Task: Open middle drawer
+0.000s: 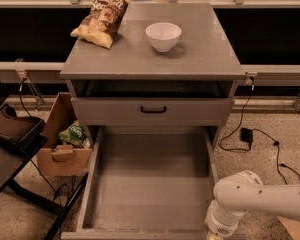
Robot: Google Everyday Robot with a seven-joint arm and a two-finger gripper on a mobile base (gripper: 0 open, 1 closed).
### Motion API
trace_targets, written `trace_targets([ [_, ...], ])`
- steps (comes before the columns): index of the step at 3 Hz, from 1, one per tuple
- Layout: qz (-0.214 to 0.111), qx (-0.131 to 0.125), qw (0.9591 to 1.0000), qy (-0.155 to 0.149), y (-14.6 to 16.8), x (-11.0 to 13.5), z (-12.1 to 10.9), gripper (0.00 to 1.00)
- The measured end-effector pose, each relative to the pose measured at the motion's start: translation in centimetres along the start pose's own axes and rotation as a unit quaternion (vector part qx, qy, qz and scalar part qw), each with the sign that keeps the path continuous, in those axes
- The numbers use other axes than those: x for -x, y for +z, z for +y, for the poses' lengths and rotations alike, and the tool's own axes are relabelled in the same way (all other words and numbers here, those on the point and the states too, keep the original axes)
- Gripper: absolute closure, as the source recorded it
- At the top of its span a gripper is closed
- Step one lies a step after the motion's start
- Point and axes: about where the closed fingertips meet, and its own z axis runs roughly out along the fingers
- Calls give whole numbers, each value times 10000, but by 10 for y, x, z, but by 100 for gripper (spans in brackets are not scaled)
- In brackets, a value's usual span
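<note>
Gripper [216, 231] sits at the middle drawer's [150, 184] front right corner; whether it is spread or pinching, I cannot tell. Pulling further could drag the wide-open drawer off its runners.

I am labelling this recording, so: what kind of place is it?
Probably a test lab: a grey cabinet holding a chip bag and bowl, cables on the speckled floor, and the robot's claw at bottom right, beside the pulled-out drawer.
</note>
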Motion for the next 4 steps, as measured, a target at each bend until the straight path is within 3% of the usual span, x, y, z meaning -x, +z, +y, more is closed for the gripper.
trace_targets([
  [1, 47, -27, 10000, 1, -8, -2, -5, 0],
  [2, 226, -114, 9997, -1, -59, -12, -24, 0],
  [3, 217, -567, 9976, 321, -192, -41, -51, 0],
  [4, 283, -992, 9906, 899, -311, -69, -56, 0],
])
